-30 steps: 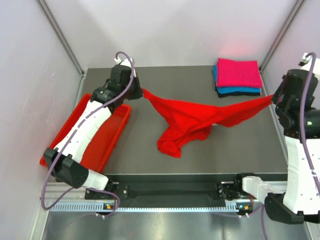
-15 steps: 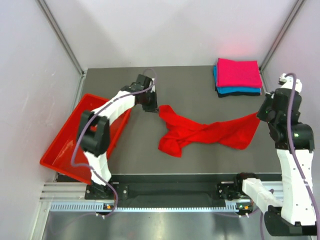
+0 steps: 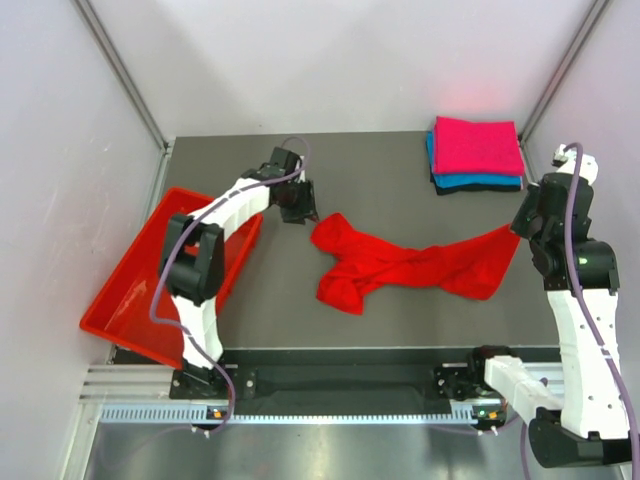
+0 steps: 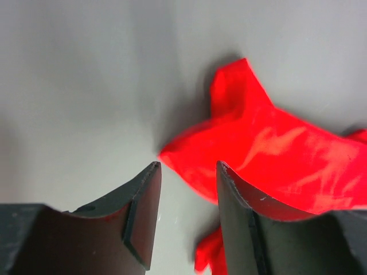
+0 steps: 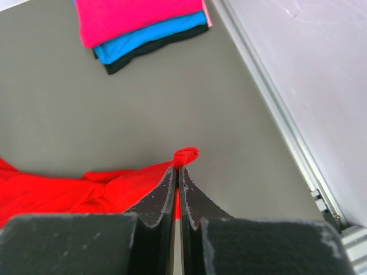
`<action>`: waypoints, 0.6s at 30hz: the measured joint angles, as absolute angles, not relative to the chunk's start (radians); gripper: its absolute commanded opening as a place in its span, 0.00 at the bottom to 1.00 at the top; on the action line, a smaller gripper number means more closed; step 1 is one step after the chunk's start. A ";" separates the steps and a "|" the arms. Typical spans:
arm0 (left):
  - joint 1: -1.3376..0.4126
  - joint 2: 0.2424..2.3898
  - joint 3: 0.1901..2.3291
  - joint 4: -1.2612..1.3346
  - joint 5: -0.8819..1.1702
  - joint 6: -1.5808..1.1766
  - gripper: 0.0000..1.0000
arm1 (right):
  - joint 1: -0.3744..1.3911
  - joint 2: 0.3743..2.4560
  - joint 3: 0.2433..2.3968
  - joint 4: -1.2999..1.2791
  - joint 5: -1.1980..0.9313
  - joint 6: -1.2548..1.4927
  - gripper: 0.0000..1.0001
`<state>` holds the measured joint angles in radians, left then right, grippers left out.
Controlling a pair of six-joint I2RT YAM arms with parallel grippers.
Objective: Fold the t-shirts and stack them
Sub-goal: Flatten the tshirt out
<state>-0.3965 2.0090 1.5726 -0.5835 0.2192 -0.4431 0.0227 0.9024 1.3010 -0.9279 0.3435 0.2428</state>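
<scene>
Spread-out step, I reckon: right jaws clench the red shirt point(image 3: 400, 265) at its right corner, left jaws sit released near its left tip, so grabbing that's probably next.

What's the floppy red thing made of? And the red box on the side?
The red shirt looks like soft, matte cloth: it lies crumpled in loose folds. The red tray is probably hard, slightly shiny plastic: it has straight walls and a smooth floor.

Bright, even overhead light. Left wrist view: soft shadow left of the red t-shirt point(image 4: 269, 160) — cloth soft-edged, glaring. Top view sharp.
</scene>
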 measured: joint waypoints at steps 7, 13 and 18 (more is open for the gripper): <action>-0.383 1.829 1.333 -0.481 0.228 -0.488 0.48 | 0.023 0.905 1.303 -0.928 0.384 0.243 0.00; -0.386 1.826 1.204 -0.409 0.228 -0.559 0.46 | 0.023 0.905 1.303 -0.928 0.379 0.243 0.00; -0.386 1.835 1.195 -0.345 0.229 -0.603 0.45 | 0.023 0.904 1.303 -0.928 0.372 0.243 0.00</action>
<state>-0.3859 1.8355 1.1946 -0.3454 0.2295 -0.6033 0.0227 0.9035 1.3029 -0.9279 0.3717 0.2432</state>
